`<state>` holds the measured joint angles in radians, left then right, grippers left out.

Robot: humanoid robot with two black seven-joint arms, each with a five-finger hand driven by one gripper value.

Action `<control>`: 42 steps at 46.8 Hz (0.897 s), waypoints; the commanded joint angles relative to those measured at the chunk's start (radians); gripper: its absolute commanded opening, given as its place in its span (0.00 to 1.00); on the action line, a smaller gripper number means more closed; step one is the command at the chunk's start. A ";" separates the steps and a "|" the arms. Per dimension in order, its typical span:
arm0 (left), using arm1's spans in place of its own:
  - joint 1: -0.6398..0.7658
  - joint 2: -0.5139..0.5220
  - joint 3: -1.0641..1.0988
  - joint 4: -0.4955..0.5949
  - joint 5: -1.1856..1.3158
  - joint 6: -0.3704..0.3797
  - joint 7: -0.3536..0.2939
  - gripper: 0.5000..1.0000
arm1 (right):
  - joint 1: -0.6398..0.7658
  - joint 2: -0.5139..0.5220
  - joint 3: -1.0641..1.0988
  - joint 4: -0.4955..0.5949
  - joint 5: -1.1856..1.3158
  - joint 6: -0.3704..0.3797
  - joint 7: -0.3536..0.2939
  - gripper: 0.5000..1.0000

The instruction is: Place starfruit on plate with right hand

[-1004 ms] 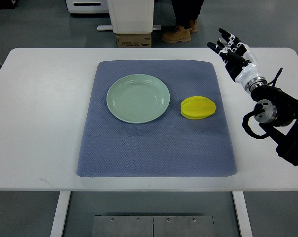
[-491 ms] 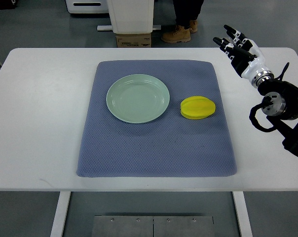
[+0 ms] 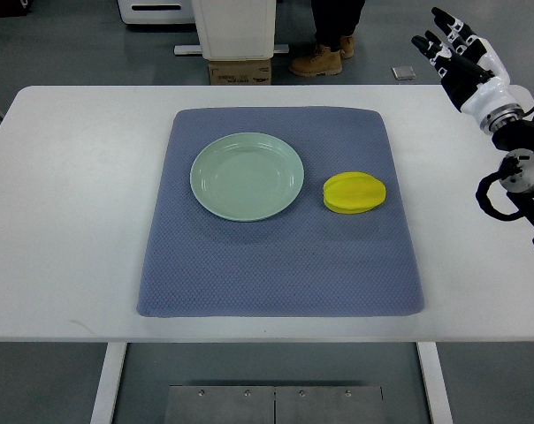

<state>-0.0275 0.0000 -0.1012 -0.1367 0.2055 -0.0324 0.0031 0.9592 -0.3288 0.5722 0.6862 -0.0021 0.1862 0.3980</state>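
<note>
A yellow starfruit (image 3: 354, 193) lies on the blue-grey mat (image 3: 280, 256), just right of a pale green plate (image 3: 247, 175) that holds nothing. My right hand (image 3: 454, 51) hovers at the far right corner of the table, well away from the starfruit, with its fingers spread and nothing in them. Its arm (image 3: 519, 168) comes in from the right edge. The left arm is out of the picture.
The mat covers the middle of the white table (image 3: 64, 203). Beyond the far edge stand a cardboard box (image 3: 239, 72), a white bin (image 3: 233, 26) and a person's boots (image 3: 322, 58).
My right hand has drawn back up and to the right, farther from the starfruit, over the past second. The starfruit and plate have stayed put.
</note>
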 commanded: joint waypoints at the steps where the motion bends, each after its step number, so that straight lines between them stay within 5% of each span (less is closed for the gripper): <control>1: 0.000 0.000 0.000 0.000 0.000 0.000 0.000 1.00 | 0.001 0.001 -0.012 -0.001 -0.007 -0.007 0.030 1.00; 10: 0.000 0.000 0.000 0.000 0.000 0.000 0.000 1.00 | 0.001 -0.006 -0.097 0.053 -0.013 -0.053 0.032 1.00; 23: 0.000 0.000 0.000 0.000 0.000 0.000 0.000 1.00 | 0.010 -0.102 -0.248 0.364 -0.199 -0.218 0.050 1.00; 42: 0.000 0.000 0.000 0.000 0.000 0.000 0.000 1.00 | 0.061 -0.187 -0.557 0.500 -0.434 -0.370 0.071 1.00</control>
<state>-0.0275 0.0000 -0.1012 -0.1365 0.2056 -0.0326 0.0033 1.0002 -0.5102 0.0707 1.1739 -0.4297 -0.1656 0.4700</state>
